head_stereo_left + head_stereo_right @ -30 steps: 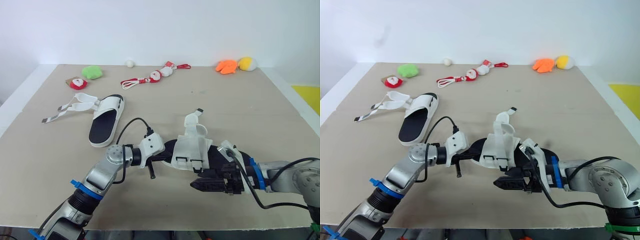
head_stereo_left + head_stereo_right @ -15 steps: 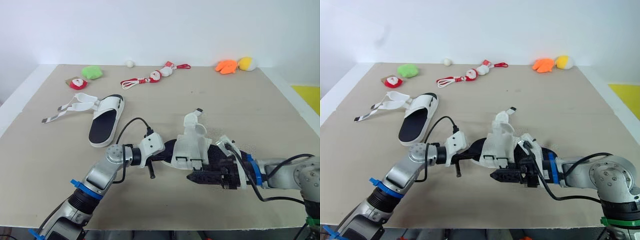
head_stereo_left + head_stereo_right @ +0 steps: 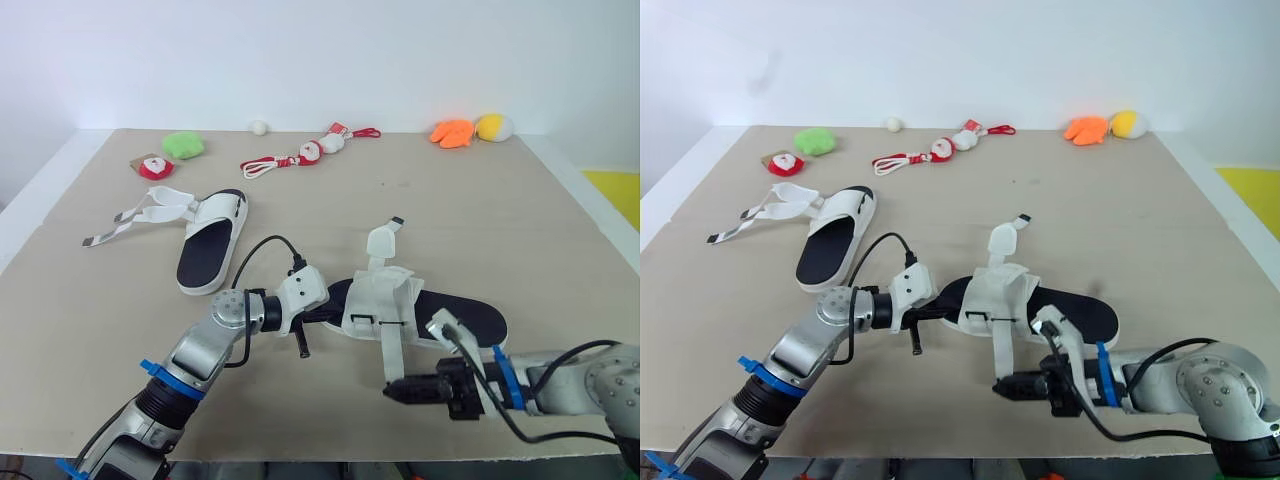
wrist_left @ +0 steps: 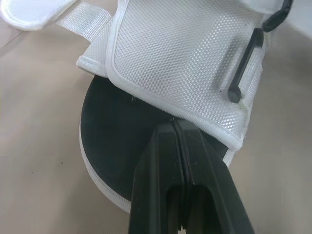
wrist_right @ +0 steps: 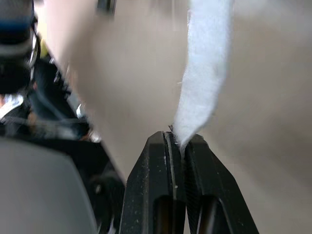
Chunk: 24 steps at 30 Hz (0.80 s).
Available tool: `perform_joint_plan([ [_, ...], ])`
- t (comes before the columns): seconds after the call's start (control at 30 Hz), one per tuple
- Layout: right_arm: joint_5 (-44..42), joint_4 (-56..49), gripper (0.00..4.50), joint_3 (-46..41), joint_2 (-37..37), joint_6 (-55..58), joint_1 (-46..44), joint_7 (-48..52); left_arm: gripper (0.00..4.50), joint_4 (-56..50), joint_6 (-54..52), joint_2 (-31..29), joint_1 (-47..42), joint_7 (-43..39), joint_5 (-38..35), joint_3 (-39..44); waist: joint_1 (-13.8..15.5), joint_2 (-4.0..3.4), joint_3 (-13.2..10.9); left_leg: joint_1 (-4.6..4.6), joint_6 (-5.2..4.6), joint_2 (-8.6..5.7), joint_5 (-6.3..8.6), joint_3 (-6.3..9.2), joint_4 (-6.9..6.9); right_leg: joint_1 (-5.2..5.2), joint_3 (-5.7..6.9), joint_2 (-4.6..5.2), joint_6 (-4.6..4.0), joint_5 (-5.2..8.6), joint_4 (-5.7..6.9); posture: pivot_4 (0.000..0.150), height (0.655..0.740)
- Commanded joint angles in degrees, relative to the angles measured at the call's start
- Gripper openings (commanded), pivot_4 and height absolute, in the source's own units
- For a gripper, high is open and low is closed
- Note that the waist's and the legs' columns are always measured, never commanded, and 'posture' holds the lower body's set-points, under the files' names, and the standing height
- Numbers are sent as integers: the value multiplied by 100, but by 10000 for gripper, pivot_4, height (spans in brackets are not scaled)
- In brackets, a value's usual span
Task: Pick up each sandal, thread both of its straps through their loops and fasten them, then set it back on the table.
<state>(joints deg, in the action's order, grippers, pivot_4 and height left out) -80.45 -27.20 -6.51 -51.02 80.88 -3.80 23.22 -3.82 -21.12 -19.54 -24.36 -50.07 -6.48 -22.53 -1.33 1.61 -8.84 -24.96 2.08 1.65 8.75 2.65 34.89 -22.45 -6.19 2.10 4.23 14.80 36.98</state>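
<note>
Pinching the tip of a white strap (image 3: 392, 350), the right gripper (image 3: 392, 389) has its two black fingers closed tight on it, low over the table (image 3: 500, 200) nr the front edge. That strap runs straight from the fingers back up to the white upper of the near sandal (image 3: 440, 310), which lies at the front-middle of the table, black footbed up. Right wrist view: strap end sits clamped betw. the fingertips (image 5: 161, 146).

Left gripper (image 3: 333, 317) is closed too, nipping the sandal's left end where the white mesh flap meets the black footbed; wrist view shows fingers pressed together at that edge. A second strap (image 3: 385, 240) w/ a dark tip stands up from the sandal's far side, loose.

Far sandal (image 3: 212, 240) lies well apart at the robot's left, footbed up, its straps (image 3: 140, 215) undone and spread flat to the left.

Along the back: green plush (image 3: 184, 144), red cord (image 3: 262, 165) w/ small toys, orange plush (image 3: 453, 132), yellow plush (image 3: 493, 126).
</note>
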Motion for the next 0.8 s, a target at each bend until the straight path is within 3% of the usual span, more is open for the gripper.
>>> perform_joint_plan([
  [0.03,-69,-367,384,99,-94,-34,173,113,0,244,-213,-71,206,-73,187,-326,0,4,1,0,0,0,0,1,0,0,0,0,0,0,0,1500,7400],
  [0.2,261,-655,384,213,-352,-175,339,468,0,240,-215,-64,214,-84,187,-342,1,3,0,-2,2,-1,2,0,-1,-1,0,2,-2,3,-1,1500,7400],
  [0.33,1469,-1071,384,237,-876,-1282,891,1617,0,251,-208,-51,210,-89,189,-352,10,4,1,-4,6,-4,4,0,0,-2,2,6,1,6,-2,1500,7400],
  [0.43,3118,-903,10621,263,-1561,-3019,1607,2766,0,279,-194,-37,197,-95,195,-357,21,3,4,-4,20,-10,12,0,1,0,8,14,6,19,-2,1500,7400],
  [0.5,4034,-661,20199,260,-1780,-4179,1975,3305,0,291,-189,-21,194,-97,196,-367,16,10,8,1,30,-11,18,-8,2,3,8,22,8,22,-4,1500,7400],
  [0.53,4313,-544,22410,225,-1800,-4577,2098,3467,0,287,-188,-17,200,-98,197,-372,15,19,6,6,31,-11,19,-7,2,6,9,22,8,23,-6,1500,7400],
  [0.67,5091,-123,41856,-93,-1754,-6209,2416,4303,0,288,-184,12,206,-103,197,-402,11,36,0,31,43,-9,27,-7,5,11,14,25,7,24,-13,1500,7400],
  [0.7,5212,-40,44698,-211,-1700,-6592,2481,4486,0,281,-189,18,207,-100,196,-404,11,36,0,32,44,-9,27,-8,6,12,14,27,7,24,-13,1500,7400],
  [0.8,5545,191,44698,-487,-1310,-7875,2385,4753,0,282,-182,28,243,-104,190,-410,11,36,0,32,48,-10,30,-11,10,15,14,28,7,24,-13,1500,7400],
])
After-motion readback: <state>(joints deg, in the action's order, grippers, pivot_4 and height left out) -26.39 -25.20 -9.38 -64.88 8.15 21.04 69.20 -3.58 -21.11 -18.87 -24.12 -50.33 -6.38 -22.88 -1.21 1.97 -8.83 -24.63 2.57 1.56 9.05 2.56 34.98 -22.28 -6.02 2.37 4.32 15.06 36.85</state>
